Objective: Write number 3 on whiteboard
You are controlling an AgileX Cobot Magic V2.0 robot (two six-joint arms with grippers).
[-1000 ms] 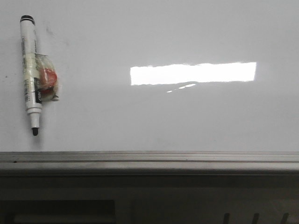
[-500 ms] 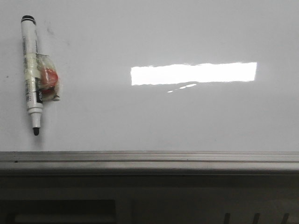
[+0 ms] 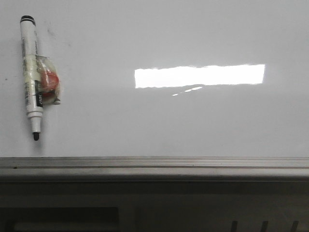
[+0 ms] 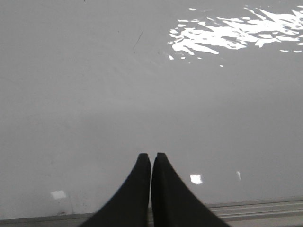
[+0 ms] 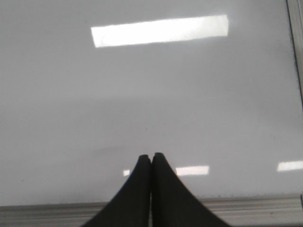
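One glossy white whiteboard [image 3: 193, 121], grey-railed, glare-streaked.

Taking the marker [image 3: 33, 77] as landmark: it lies at the far left of the whiteboard [image 3: 193, 121], tip toward the grey rail [image 3: 154, 162], a taped red piece [image 3: 48, 80] touching its right side. Everything right of the marker is bare board; only the rail bounds it below.

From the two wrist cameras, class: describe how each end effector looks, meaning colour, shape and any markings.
The left end effector and right end effector look alike: two matte black fingers, broad at the base, curving to narrow blunt tips. No markings, cables or sleeves are visible. Neither arm appears in the front view.
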